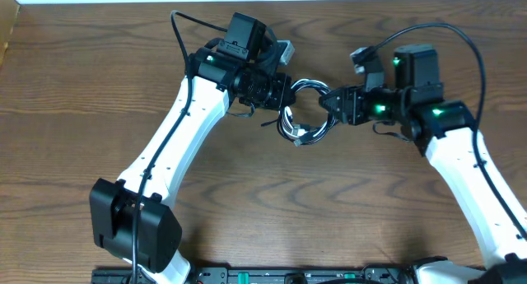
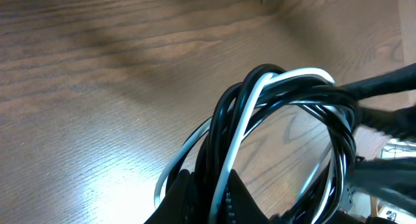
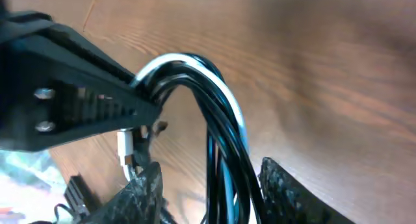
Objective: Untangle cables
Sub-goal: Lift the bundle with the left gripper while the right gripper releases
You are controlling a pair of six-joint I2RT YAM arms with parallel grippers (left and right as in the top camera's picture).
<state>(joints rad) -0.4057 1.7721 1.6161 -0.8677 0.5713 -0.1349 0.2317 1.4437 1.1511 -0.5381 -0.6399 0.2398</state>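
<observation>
The black and white cables (image 1: 300, 123) lie bunched in one small coil at the table's middle back, held up between my two grippers. My left gripper (image 1: 288, 93) is shut on the coil's left side; in the left wrist view black and white strands (image 2: 286, 87) run between its fingers (image 2: 211, 198). My right gripper (image 1: 328, 99) is at the coil's right side. In the right wrist view its fingers (image 3: 211, 198) stand apart with the strands (image 3: 208, 100) passing between them. A white plug (image 3: 125, 149) hangs below the left gripper's finger (image 3: 78, 100).
The wooden table (image 1: 272, 210) spreads around the coil. A cardboard edge (image 1: 8, 29) is at the far left. The left arm's black base (image 1: 132, 222) stands at the front left. The table's back edge (image 1: 329, 4) meets a white surface.
</observation>
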